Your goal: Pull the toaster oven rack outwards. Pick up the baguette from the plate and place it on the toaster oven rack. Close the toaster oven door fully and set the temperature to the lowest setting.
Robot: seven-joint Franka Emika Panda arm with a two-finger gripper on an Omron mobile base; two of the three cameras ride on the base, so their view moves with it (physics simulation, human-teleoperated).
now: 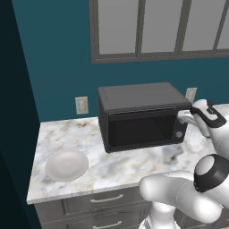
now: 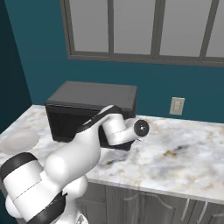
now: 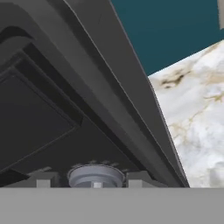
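Marble-patterned tabletop [image 1: 112, 172] carries everything the task needs, and the last step looks to be in hand. Nearest, at the left of the left base view, the white plate [image 1: 67, 165] is seen bare, with no bread on it, so the baguette is judged to have been moved already; it is presumably inside the oven, though nothing can be made out through the dark glass. Farther back, the toaster oven [image 1: 141, 116] stands against the blue wall with its door [image 1: 139, 129] shut and upright, so pulling the rack, loading and closing are taken as done; the rack itself is hidden behind the pane. At the oven's right-hand panel the tool [image 3: 97, 183] is pressed close to a round ribbed knob [image 3: 96, 176], and in the hand view the two fingertips [image 3: 41, 180] are seen just beside the knob on either side. Whether the knob is actually clamped cannot be told, since the contact lies at the very edge of the view and the fingers stand partly apart. What is left, as judged, is turning the temperature knob to its lowest setting; whether this knob is the temperature one cannot be confirmed.
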